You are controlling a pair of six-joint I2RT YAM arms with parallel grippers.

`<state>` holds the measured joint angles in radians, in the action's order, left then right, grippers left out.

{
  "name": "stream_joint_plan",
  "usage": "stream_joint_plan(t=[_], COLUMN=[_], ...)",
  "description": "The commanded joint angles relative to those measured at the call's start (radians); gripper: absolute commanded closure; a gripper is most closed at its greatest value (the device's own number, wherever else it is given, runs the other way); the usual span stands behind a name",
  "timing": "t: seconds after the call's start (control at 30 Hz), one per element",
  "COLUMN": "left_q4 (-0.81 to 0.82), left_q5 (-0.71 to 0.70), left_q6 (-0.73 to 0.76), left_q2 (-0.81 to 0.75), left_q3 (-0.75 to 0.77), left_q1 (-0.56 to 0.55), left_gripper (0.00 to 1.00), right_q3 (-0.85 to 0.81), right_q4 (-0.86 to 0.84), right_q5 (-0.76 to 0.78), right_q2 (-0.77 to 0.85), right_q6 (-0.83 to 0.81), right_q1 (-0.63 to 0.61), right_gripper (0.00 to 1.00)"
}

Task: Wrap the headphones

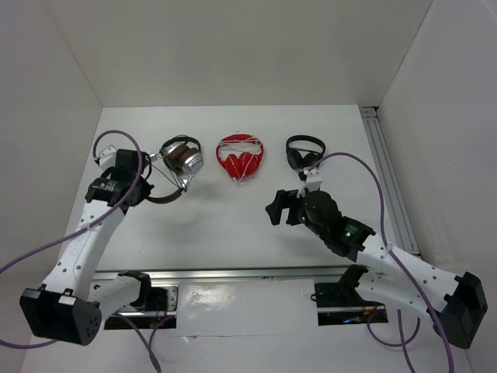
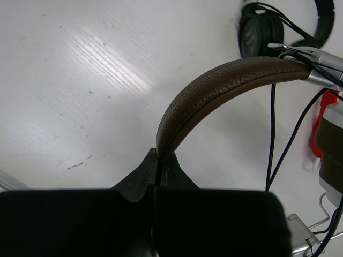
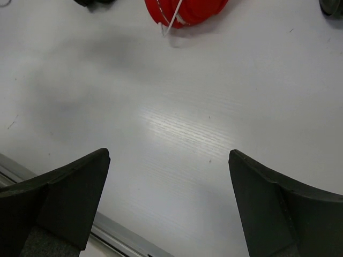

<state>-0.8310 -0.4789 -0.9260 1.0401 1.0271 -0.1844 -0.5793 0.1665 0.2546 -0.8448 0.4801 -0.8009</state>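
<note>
- The left hand was clamped on the brown headband of the headphones, at the far left of the tabletop, near the red pair. They were lifted clear.
- The thin dark cable hung in loose strands under the headband, not neatly wound.
- The right hand hovered wide and empty above bare tabletop, well apart from the headphones.
- Judged step: carrying the set to put it down, with the wrap unfinished.
- The next move probably called for the left hand to set the headphones down and let go.
</note>
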Motion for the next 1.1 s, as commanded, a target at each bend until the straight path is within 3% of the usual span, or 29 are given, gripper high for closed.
stream_joint_plan(t=[0.0,0.13,0.27,0.63,1.07], left_q4=[0.115,0.159,0.214,0.224,0.293], left_q5=[0.095,0.177,0.226,0.212,0.223], left_q6=[0.033,0.044,0.055,0.075,0.104], left_q2=[0.055,0.141,0.222,0.544,0.762], left_q3=[0.066,0.067,0.08,0.28,0.329], left_q1=[0.114,0.285,0.387,0.465,0.536], left_gripper=[1.0,1.0,1.0,1.0,1.0], right_q3=[0.019,0.038,0.047,0.082,0.121], right_q4=[-0.024,-0.048,-0.058,-0.076,-0.188], right_q5=[-0.047,-0.089,-0.11,-0.129,-0.161], right_q2=[0.023,0.023,0.012,0.012,-0.111], right_q6=[0.022,0.003,-0.006,-0.037,-0.046], right_q1=[-0.012,-0.021,-0.031,-0.04,-0.049], right_gripper=[0.01,0.01,0.01,0.01,0.01])
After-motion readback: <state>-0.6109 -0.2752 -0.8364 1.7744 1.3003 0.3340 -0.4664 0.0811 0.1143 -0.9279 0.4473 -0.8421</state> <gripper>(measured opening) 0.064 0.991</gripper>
